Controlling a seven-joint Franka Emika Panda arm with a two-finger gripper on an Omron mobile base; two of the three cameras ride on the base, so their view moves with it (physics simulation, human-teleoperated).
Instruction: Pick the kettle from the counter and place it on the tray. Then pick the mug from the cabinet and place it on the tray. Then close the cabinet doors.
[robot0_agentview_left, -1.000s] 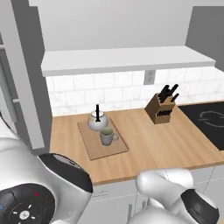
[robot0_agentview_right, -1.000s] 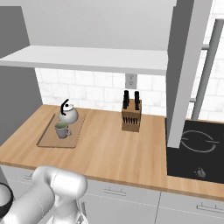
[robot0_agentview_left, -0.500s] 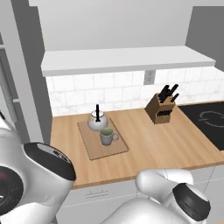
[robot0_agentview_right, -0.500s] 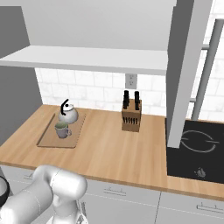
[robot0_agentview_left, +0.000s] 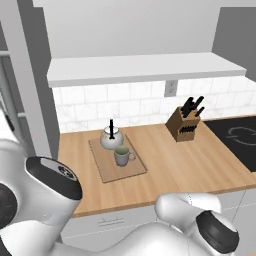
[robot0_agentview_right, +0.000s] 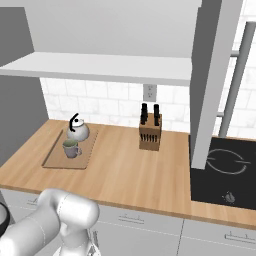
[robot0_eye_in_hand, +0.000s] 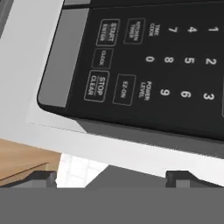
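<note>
Kettle: the kettle (robot0_agentview_left: 111, 139) stands upright at the back end of the tray (robot0_agentview_left: 131, 169), black arched handle up; in the right base view it (robot0_agentview_right: 78, 131) sits at the far end of the board.
Mug: the mug (robot0_agentview_left: 121, 156) stands upright on the tray just in front of the kettle, handle to the right in the left base view; in the right base view it (robot0_agentview_right: 70, 148) is just in front of the kettle.
Tray: lies flat on the counter (robot0_agentview_left: 190, 163), left of the middle, well apart from the knife block (robot0_agentview_left: 183, 124).
Cabinet: the open inside of the upper cabinet (robot0_agentview_left: 145, 68) spans the wall above the tiled backsplash; the cabinet doors are not shut.
Cooktop: a black cooktop (robot0_agentview_right: 224, 171) is set into the counter at the right end.
Gripper: the gripper (robot0_eye_in_hand: 111, 178) points at a black microwave keypad (robot0_eye_in_hand: 144, 65) with number keys and START and STOP buttons.
Jaws: the two fingertips (robot0_eye_in_hand: 43, 178) sit wide apart at the bottom of the hand view, nothing between them.
</note>
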